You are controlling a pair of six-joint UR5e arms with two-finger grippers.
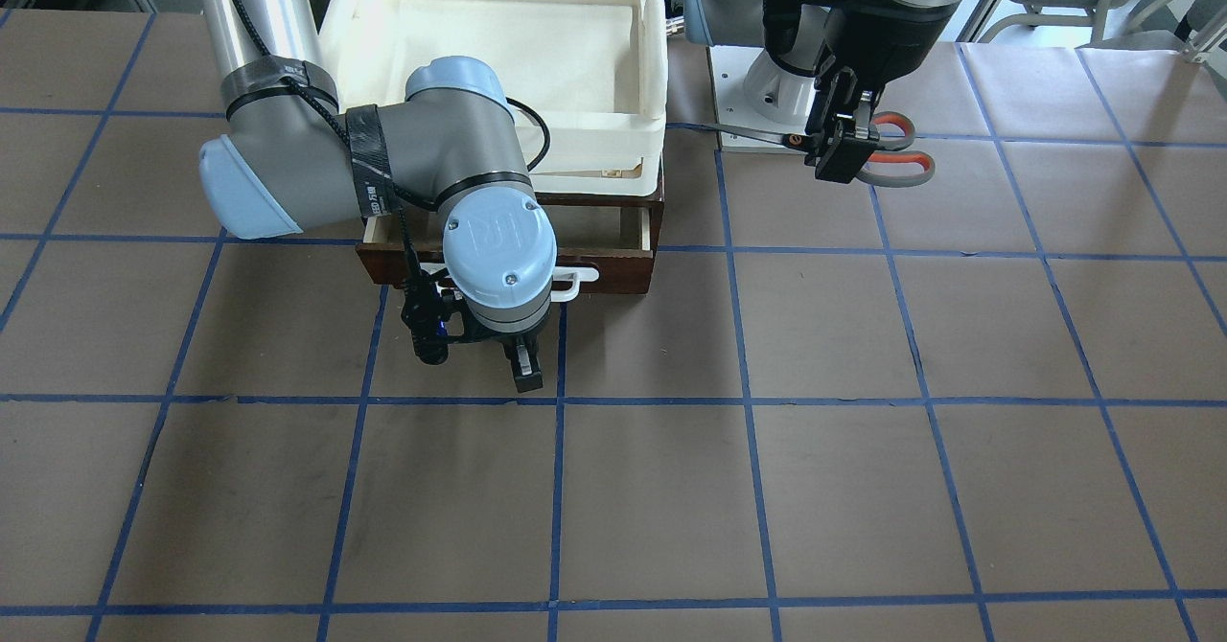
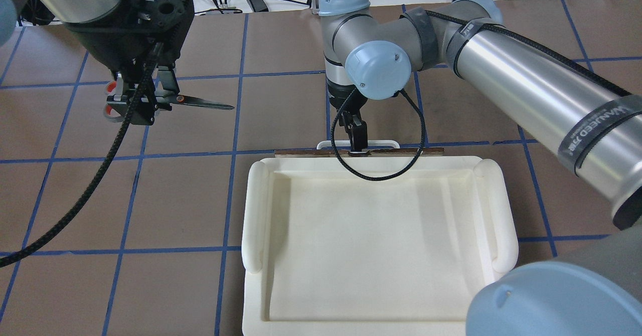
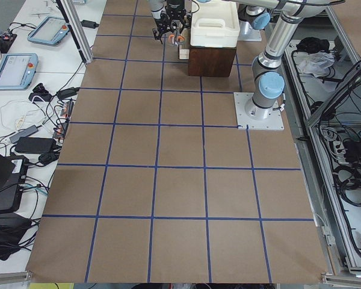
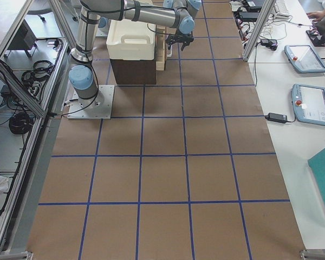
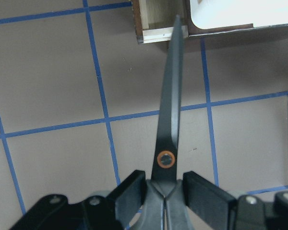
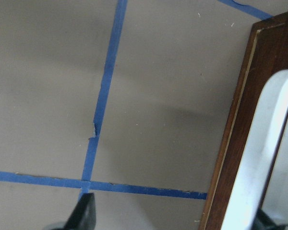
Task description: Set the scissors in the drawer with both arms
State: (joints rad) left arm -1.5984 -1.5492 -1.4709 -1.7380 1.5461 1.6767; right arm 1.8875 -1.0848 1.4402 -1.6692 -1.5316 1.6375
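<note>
My left gripper (image 1: 844,149) is shut on the scissors (image 1: 896,158) near their pivot and holds them above the table. The grey and orange-red handles are behind the fingers. The dark blades (image 2: 200,103) point toward the drawer (image 1: 613,273). In the left wrist view the scissors (image 5: 170,96) reach toward the drawer's pale open corner (image 5: 158,19). The dark brown drawer is pulled out a little. My right gripper (image 2: 355,143) is at its white bar handle (image 1: 575,283). Its fingers (image 6: 84,213) stand wide apart with the handle (image 6: 266,153) between them, nearer one finger.
A cream-white plastic tray (image 1: 652,57) sits on top of the drawer cabinet. The left arm's white base plate (image 1: 743,105) lies off to the side of the blades. The brown table has a blue tape grid (image 1: 748,402). Operator tables with tablets line the far side (image 4: 306,57).
</note>
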